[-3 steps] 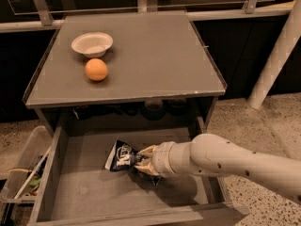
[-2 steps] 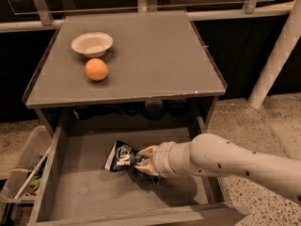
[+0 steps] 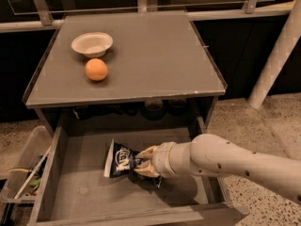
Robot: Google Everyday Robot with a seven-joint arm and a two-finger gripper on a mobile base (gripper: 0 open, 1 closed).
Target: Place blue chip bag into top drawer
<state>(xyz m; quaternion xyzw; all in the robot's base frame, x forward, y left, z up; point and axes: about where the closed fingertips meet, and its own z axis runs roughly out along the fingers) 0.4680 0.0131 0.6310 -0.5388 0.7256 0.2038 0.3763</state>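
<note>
Open drawer (image 3: pixel 70 182) beneath the table (image 3: pixel 155 55). The arm (image 3: pixel 225 161) enters from the right. Its jaws, inside the drawer near its middle, are opening at the right end of the bag (image 3: pixel 121 159), which sits tilted within the drawer. On the table stand a bowl (image 3: pixel 92 44) and an orange ball (image 3: pixel 96 69), just beside each other.

Dark blue chip bag (image 3: pixel 121 160) with white lettering and a white edge, sitting in the plain grey top drawer (image 3: pixel 75 182). The tan gripper (image 3: pixel 143 163) is down in there, jaws opening at the bag, with an off-white arm (image 3: pixel 225 161) behind it. There's an orange ball (image 3: pixel 96 69) and a cream bowl (image 3: pixel 92 44) on the grey surface (image 3: pixel 155 55). The floor (image 3: pixel 263 121) is speckled beige.
</note>
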